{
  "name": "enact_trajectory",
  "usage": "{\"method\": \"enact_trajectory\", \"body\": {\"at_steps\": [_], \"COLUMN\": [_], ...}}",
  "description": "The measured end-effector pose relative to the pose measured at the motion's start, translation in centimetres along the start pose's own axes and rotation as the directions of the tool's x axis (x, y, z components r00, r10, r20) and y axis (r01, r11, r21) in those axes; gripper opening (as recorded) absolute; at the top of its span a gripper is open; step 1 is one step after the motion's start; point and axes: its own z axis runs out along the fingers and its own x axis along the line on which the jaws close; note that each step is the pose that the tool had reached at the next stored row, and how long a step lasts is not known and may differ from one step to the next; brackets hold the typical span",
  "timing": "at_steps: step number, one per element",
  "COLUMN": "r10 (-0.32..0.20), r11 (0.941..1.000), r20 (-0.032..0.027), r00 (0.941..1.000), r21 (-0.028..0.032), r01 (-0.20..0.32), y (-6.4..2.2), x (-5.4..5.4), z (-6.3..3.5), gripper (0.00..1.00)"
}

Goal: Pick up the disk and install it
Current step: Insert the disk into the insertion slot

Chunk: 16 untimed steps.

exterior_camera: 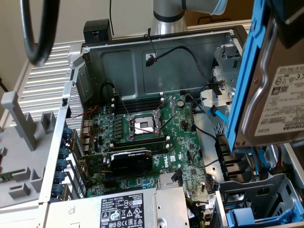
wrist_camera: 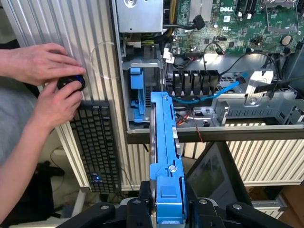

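Where the open computer case (exterior_camera: 142, 52) lies on its side, the ground under it is a pale ribbed metal surface (exterior_camera: 42, 71), showing at the exterior view's left of the case. A grey plastic bracket (exterior_camera: 19, 123) sits there just outside the case's perforated wall, and a thick black cable (exterior_camera: 35, 33) loops close to the lens. Inside the case: green motherboard (exterior_camera: 156, 142) on the floor, bare CPU socket (exterior_camera: 144, 125) near its middle, black graphics card (exterior_camera: 130, 160) just nearer, and a silver power-supply box (exterior_camera: 128, 211) with a black-and-white label at the case's near edge. The robot arm (exterior_camera: 168, 16) rises behind the case's far wall. At the exterior view's right end of the case, the disk (exterior_camera: 278, 95) hangs above the drive cage (exterior_camera: 266, 187), label showing, its blue carrier frame along one edge; contact with the case cannot be told. In the wrist view the gripper (wrist_camera: 167, 209) is closed narrow on the carrier's end, a black finger (wrist_camera: 137, 209) on each side, the disk edge-on and pointing at the case. Outside the case, on the ribbed surface: a black keyboard (wrist_camera: 97, 142), with one hand (wrist_camera: 40, 61) and the other hand (wrist_camera: 59, 102) of a person on a small round black controller (wrist_camera: 71, 83).
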Motion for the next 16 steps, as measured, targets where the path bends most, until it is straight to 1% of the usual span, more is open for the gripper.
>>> {"method": "enact_trajectory", "body": {"at_steps": [12, 16], "r10": [0.012, 0.016], "r11": [0.9999, 0.9999], "r20": [-0.0031, -0.0056], "r00": [0.9999, 0.9999], "r21": [0.0023, 0.0029], "r01": [-0.012, -0.016], "y": [1.02, 1.36], "x": [1.7, 2.1], "z": [1.9, 2.55], "gripper": [0.37, 0.37]}}
